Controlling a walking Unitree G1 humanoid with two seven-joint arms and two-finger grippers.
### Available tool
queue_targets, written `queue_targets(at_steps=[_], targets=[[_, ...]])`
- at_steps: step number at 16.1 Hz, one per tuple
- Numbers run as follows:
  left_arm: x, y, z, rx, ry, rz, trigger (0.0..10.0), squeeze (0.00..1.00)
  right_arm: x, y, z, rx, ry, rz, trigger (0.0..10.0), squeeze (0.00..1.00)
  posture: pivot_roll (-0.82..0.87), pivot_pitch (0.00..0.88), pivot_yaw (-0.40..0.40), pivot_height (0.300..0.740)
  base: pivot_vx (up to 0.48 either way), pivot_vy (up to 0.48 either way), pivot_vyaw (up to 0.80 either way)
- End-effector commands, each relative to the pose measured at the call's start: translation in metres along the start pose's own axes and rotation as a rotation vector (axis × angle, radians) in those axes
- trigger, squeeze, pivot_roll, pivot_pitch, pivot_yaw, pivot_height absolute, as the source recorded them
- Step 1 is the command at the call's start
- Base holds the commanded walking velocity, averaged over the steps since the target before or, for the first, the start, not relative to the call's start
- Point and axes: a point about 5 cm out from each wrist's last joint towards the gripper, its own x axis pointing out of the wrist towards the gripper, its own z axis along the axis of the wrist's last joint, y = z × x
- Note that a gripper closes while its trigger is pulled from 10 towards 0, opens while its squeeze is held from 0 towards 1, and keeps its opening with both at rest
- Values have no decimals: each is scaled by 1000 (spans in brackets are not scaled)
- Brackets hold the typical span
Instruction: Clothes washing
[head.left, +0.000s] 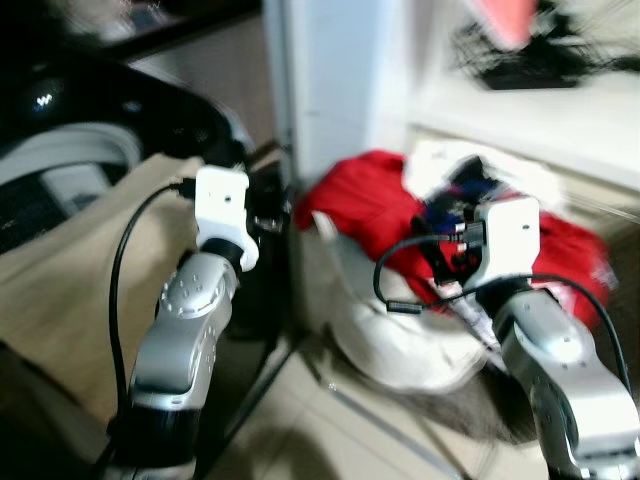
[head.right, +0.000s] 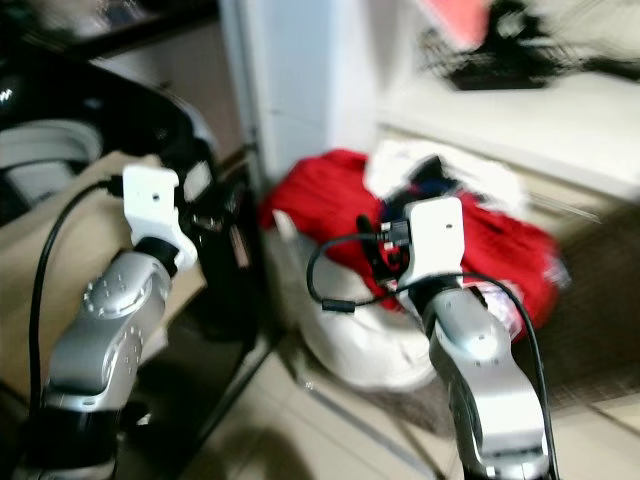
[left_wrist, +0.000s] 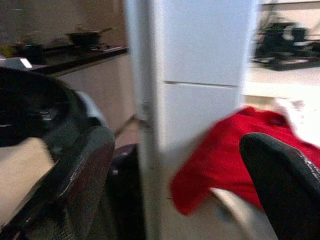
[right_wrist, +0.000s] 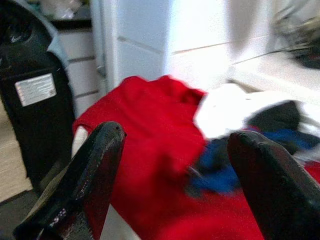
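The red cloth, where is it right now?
The red cloth lies on top of the white laundry basket, ahead on the robot's right beside the white cabinet, with the open right gripper just before it.

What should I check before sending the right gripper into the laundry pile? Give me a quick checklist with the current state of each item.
1. Right gripper open: ok, its fingers are spread wide with nothing between them.
2. Right gripper aimed at the clothes: ok, the red garment lies straight ahead between the fingers.
3. Contact with the clothes: not ok yet, the fingers hover short of the pile.
4. White basket within reach: ok, it sits just beyond the right arm, piled with clothes.
5. Left gripper free: ok, open and empty, pointing at the white cabinet.
6. Image sharpness: not ok, every view is blurred, so the fine aim cannot be told.
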Motion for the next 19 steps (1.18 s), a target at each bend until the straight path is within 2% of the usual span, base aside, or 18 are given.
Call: queue_targets(at_steps=[1,2,3,5,6,8,11,14,16,17,19], targets=[[-3,9,4,23,-6,29,10000,0,2,9,2,7,-24,42,10000,0,-94,0,27,740,337,0,519],[-4,10,4,25,-6,30,10000,0,1,9,1,62,-26,18,10000,0,-94,0,27,740,341,0,0],[-4,10,4,26,-4,28,10000,0,1,8,1,71,-30,10,10000,0,-94,0,31,740,341,0,0],[-3,8,4,7,-5,4,10000,0,-1,4,3,59,-39,-22,10000,0,-98,0,39,740,161,0,0],[-4,-2,3,-28,-7,-63,10000,0,-3,0,4,57,-43,-50,10000,0,-102,0,43,740,0,0,0],[-5,-9,2,-27,-6,-110,10000,0,-4,-3,5,58,-39,-85,10000,0,-108,0,48,740,0,0,0],[-4,-9,-1,-50,18,-106,10000,0,-8,-8,3,90,-4,-148,10000,0,-116,0,64,740,0,0,0],[-2,-10,-3,-37,37,-134,10000,0,-13,-15,6,46,12,-226,10000,0,-124,0,69,740,0,0,0],[-2,-11,-3,-37,28,-135,10000,0,-14,-16,9,48,3,-240,10000,0,-124,0,69,740,0,0,0],[-1,-13,-3,-39,28,-137,10000,0,-15,-15,8,85,10,-224,10000,0,-127,0,62,740,0,0,0],[0,-15,-3,-35,25,-141,10000,0,-15,-14,8,93,12,-211,10000,0,-132,0,55,740,0,439,-400]])
